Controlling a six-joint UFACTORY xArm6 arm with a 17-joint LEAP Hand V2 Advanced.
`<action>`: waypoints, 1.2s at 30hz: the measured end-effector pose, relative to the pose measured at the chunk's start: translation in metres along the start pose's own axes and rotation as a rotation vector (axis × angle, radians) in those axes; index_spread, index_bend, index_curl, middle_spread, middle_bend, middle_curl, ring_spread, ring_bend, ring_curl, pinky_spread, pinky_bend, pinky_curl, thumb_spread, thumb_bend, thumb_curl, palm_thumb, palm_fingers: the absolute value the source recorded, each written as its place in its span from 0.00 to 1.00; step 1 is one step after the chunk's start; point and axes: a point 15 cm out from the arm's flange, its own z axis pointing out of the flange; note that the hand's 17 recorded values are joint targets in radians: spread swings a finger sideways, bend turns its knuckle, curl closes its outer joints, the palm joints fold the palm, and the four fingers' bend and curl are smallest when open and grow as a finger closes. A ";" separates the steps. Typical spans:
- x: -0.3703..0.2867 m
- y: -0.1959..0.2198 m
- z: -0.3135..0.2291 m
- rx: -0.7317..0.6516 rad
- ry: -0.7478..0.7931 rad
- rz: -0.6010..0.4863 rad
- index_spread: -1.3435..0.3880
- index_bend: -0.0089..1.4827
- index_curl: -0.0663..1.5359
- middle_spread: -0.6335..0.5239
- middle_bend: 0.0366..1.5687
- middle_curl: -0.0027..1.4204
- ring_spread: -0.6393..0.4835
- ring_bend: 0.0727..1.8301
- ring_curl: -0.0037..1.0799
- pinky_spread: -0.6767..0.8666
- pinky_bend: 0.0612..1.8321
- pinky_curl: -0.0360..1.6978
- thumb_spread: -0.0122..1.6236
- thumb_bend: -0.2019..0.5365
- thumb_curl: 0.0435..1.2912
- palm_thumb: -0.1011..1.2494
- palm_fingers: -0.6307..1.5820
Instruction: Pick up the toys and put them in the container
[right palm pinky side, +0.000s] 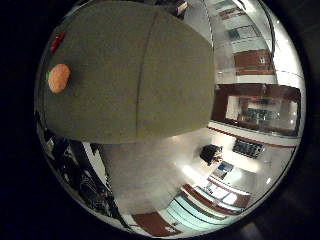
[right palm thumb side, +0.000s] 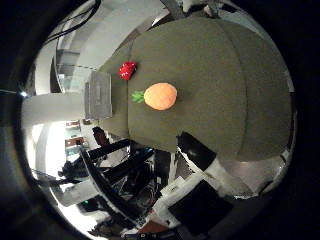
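Observation:
An orange pineapple-shaped toy (right palm thumb side: 160, 96) with green leaves lies on the olive-green cloth of the table (right palm thumb side: 215, 75). A red strawberry-like toy (right palm thumb side: 127, 70) lies close beside it, toward the table's edge. A grey square container (right palm thumb side: 97, 95) stands at that same edge, next to the red toy. My right hand (right palm thumb side: 210, 160) hovers well above the table and apart from both toys. One black-and-white finger (right palm thumb side: 197, 150) reaches out straight with nothing in it. The little finger side view shows the orange toy (right palm pinky side: 59, 77) and the red toy (right palm pinky side: 57, 42) far off at the cloth's rim.
A seam (right palm pinky side: 142, 75) runs across the cloth. Beyond the table's edge are dark chairs and equipment (right palm thumb side: 115, 170). Pale floor (right palm pinky side: 150, 175) holds a small black object (right palm pinky side: 210, 152), with wooden cabinets (right palm pinky side: 255, 107) further off.

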 end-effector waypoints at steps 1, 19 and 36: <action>0.000 0.000 -0.001 0.002 0.001 0.000 0.56 0.13 0.26 0.58 0.10 0.21 0.71 0.07 0.22 0.64 0.14 0.13 0.68 0.24 0.24 0.58 0.32; 0.001 0.001 -0.015 0.004 0.016 -0.009 0.56 0.13 0.25 0.58 0.09 0.20 0.72 0.07 0.23 0.64 0.14 0.14 0.68 0.24 0.23 0.57 0.32; -0.033 -0.003 -0.025 -0.039 -0.027 -0.060 0.56 0.12 0.24 0.58 0.10 0.21 0.72 0.07 0.24 0.64 0.16 0.14 0.68 0.24 0.21 0.51 0.30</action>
